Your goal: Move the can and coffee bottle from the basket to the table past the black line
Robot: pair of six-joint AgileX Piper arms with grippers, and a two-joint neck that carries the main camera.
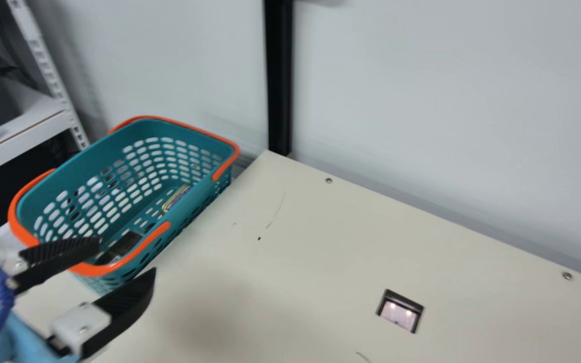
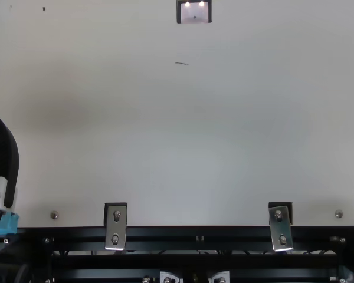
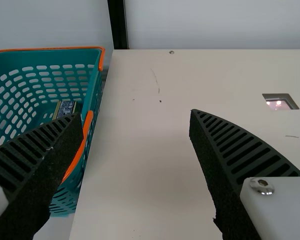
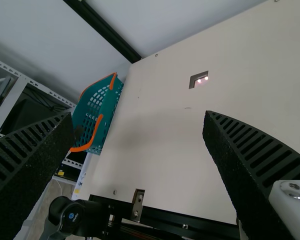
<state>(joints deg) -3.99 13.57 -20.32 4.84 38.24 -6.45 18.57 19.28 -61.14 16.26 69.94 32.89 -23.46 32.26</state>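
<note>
The teal basket with orange handles stands off the table's left edge. Inside it, toward the far end, lies a yellow-edged item, also in the left wrist view as a dark printed item. A dark item lies near the basket's close end; I cannot tell which is can or bottle. My left gripper is open at the basket's near corner, one finger overlapping the rim in view, holding nothing; in its wrist view the left gripper is spread wide. My right gripper stands open, nothing between its fingers.
The cream table has a small dark-framed cutout. A black vertical strip runs down the wall behind the table's far left corner. White shelving stands at the left, and metal brackets sit along the table's near edge.
</note>
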